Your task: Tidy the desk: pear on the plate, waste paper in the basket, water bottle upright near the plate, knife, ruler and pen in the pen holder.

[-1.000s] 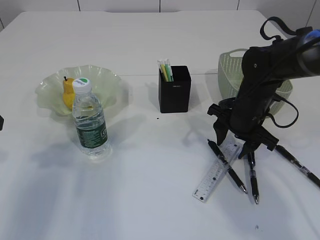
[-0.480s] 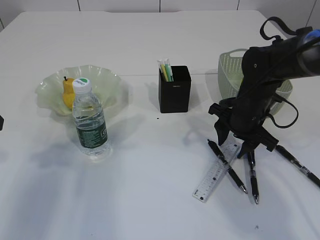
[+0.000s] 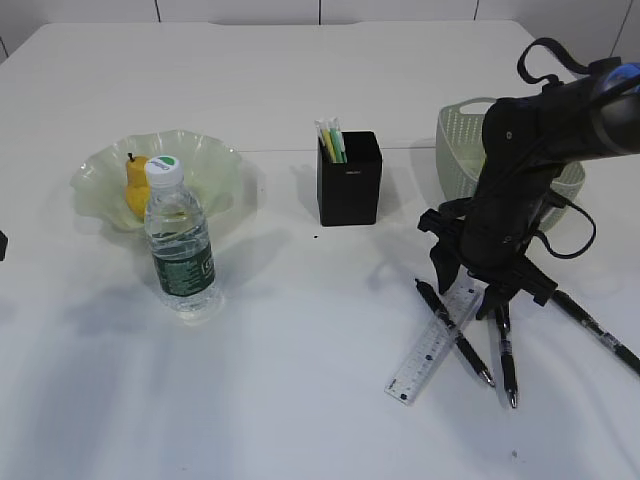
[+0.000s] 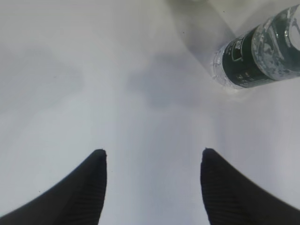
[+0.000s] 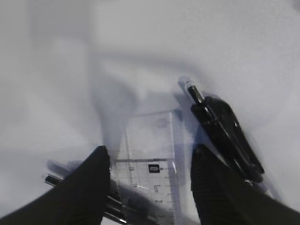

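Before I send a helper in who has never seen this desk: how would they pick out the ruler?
Find the pale green basket at the right of the white desk; in front of it the right hand hangs over a cluster of long things. The ruler is the only clear, flat strip with black marks, lying under one of the black pens.
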Controlling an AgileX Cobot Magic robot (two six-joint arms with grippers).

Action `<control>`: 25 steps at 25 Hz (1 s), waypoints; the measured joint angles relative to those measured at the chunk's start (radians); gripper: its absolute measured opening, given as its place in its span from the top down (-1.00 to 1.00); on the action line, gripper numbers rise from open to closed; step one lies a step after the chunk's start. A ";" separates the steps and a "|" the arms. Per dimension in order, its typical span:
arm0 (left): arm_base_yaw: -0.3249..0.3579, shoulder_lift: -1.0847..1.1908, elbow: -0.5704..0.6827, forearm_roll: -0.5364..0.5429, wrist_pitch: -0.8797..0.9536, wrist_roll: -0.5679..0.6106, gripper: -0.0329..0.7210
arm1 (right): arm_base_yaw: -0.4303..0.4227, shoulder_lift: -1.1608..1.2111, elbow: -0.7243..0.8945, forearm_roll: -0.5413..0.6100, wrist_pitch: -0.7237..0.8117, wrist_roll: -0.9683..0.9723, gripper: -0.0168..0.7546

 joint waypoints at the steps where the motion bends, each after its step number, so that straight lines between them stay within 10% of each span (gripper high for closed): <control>1: 0.000 0.000 0.000 0.000 0.000 0.000 -0.27 | 0.000 0.002 0.000 0.000 0.000 0.000 -0.11; 25: 0.000 0.000 0.000 0.000 -0.004 0.000 -0.27 | 0.000 0.002 0.000 -0.002 -0.022 0.000 0.24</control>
